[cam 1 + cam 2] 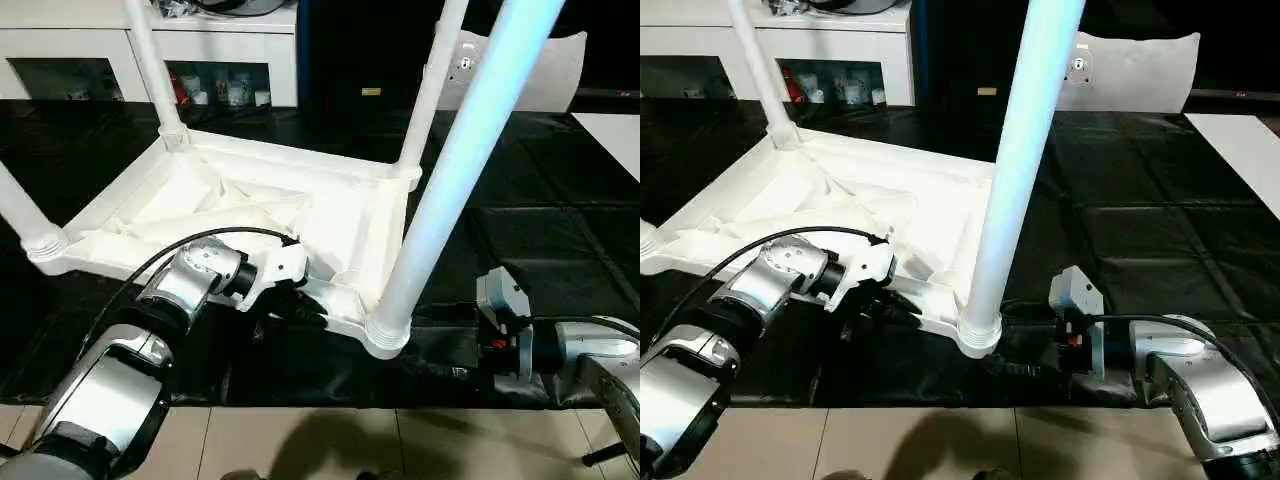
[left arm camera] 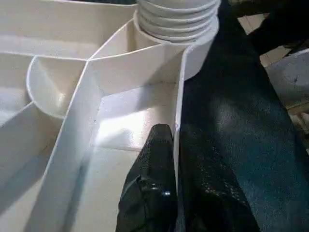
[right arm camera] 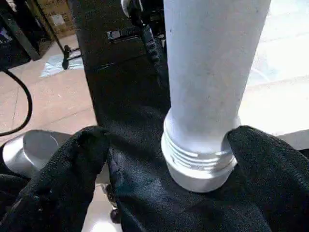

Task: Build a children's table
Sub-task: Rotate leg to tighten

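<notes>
Now the left tool (image 2: 166, 159) clenches the table top's (image 1: 340, 215) near rim. Right tool (image 3: 159, 159) stands released, straddling the nearest leg (image 1: 450, 170).

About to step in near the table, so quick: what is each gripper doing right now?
Left gripper: shut on the table top's rim.
Right gripper: open, fingers either side of the near leg.

A black-covered worktable carries the upturned table top (image 1: 250, 210).

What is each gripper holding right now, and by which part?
The left gripper pinches the white plastic ribbed table top by its near rim wall. The right gripper is open, holding nothing.
</notes>
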